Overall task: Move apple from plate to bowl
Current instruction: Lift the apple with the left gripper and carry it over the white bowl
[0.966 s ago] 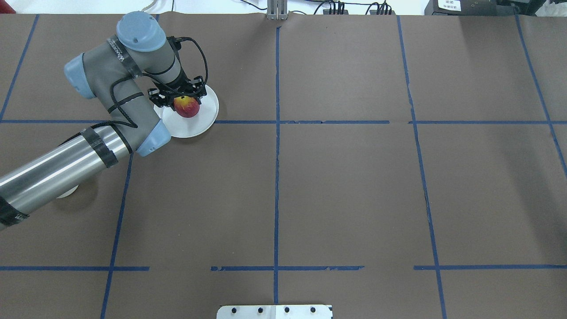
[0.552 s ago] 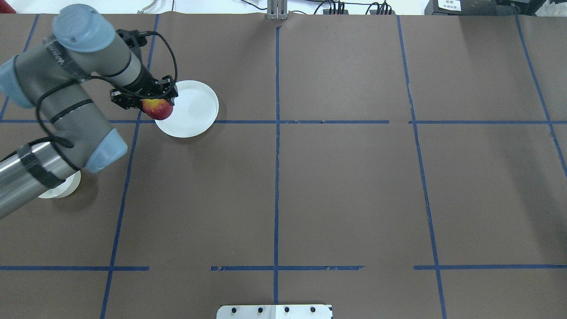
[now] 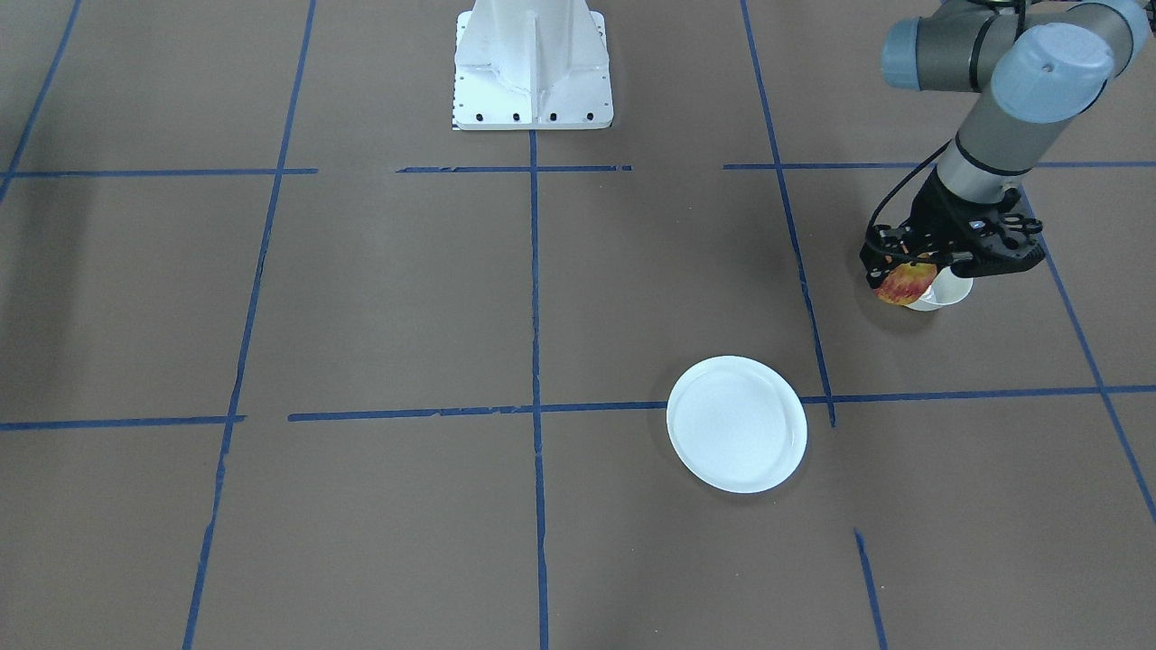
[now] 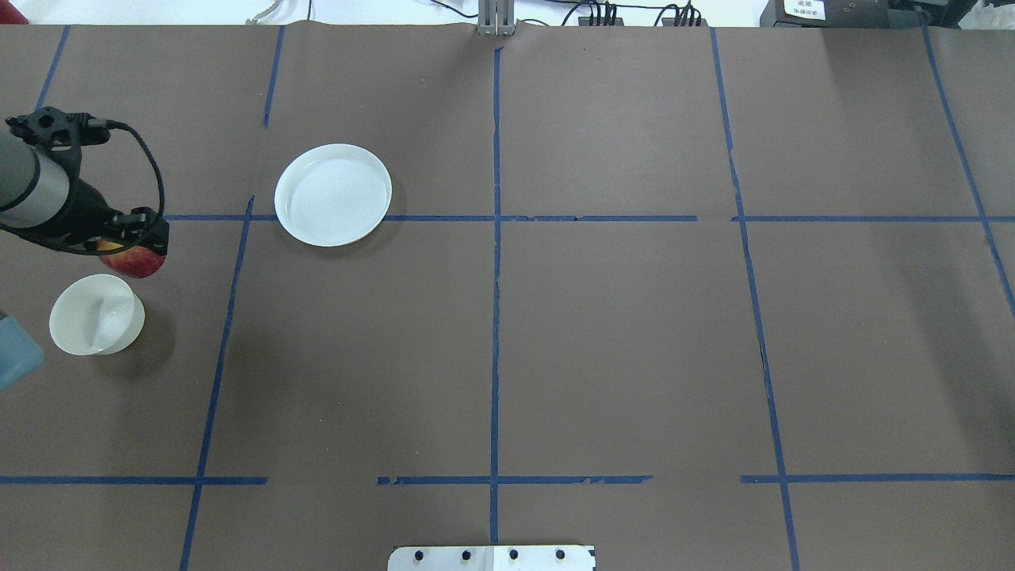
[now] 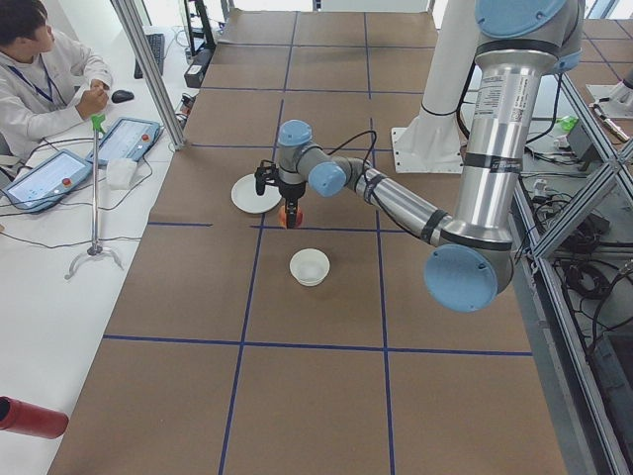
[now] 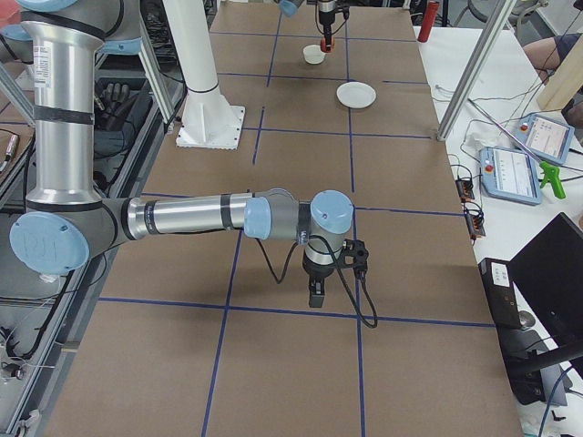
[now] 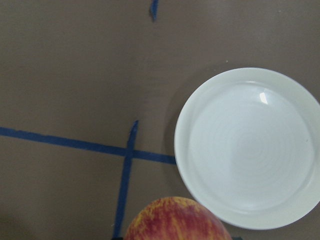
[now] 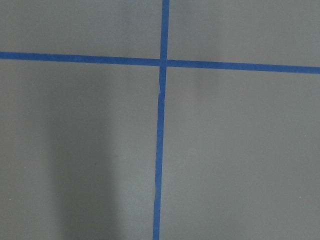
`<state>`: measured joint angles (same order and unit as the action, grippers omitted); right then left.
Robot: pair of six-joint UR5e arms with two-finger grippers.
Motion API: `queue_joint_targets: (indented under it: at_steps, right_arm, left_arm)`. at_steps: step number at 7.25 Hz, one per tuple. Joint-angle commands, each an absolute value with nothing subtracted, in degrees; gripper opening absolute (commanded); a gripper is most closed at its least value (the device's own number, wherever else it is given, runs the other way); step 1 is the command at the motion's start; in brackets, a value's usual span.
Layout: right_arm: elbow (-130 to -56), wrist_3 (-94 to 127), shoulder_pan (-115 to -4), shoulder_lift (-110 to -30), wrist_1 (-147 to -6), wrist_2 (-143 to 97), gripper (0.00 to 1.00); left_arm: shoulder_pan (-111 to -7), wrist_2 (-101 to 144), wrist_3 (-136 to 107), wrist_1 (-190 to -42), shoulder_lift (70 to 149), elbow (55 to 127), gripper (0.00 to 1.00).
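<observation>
Fingers of the black two-finger left gripper (image 3: 908, 269) are clamped on the small round red apple with yellow-orange streaks (image 3: 903, 285) and hold it clear of the table. The wide table covered in brown paper (image 4: 634, 333) is crossed by a grid of blue tape lines (image 4: 496, 317). The right gripper (image 6: 315, 293) points straight down over the paper close to a tape crossing, well apart from everything else. Whether its fingers are spread or closed I cannot tell. The flat round white plate with a shallow raised rim (image 4: 333, 194) lies across one tape line. The small deep cream-white bowl with a glossy inside (image 4: 97, 316) stands upright, well apart from the plate and nearer the robot. The apple hangs between the two, just beside the bowl's far rim. It seems not quite over the mouth, though the camera angles make that hard to judge.
</observation>
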<state>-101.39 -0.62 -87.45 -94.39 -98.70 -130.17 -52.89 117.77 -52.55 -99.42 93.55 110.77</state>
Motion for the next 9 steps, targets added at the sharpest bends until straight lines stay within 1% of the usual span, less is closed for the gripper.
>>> queue_joint_targets:
  at_steps: [1,2,3,4,5,7,9]
  right_arm:
    - [-101.42,-0.62,-87.45,-94.39,-98.70,-130.17,1.00]
    - [-101.34,-0.62,-87.45,-94.39,-98.70,-130.17,1.00]
    - [-101.34,-0.62,-87.45,-94.39,-98.70,-130.17,1.00]
    - [-101.34,-0.62,-87.45,-94.39,-98.70,-130.17,1.00]
    - [-101.34,-0.70,-87.45,-94.39,-98.70,-130.17,1.00]
    - [-101.34,-0.62,-87.45,-94.39,-98.70,-130.17,1.00]
    - [-101.34,-0.62,-87.45,-94.39,-98.70,-130.17,1.00]
  left_arm:
    - [-53.17,117.86,-51.15,-108.91,84.15,111.19,0.00]
    - [-53.09,117.86,-52.98,-115.34,82.37,108.40,0.00]
    - [-52.48,117.86,-55.87,-117.05,82.96,105.59,0.00]
    - [-52.47,117.86,-56.07,-117.68,83.14,104.95,0.00]
    - [-52.38,117.86,-56.07,-117.77,83.58,102.85,0.00]
    - [-52.38,117.95,-56.16,-117.69,85.25,100.82,0.02]
    - [-52.29,118.21,-56.51,-117.69,85.52,100.63,0.06]
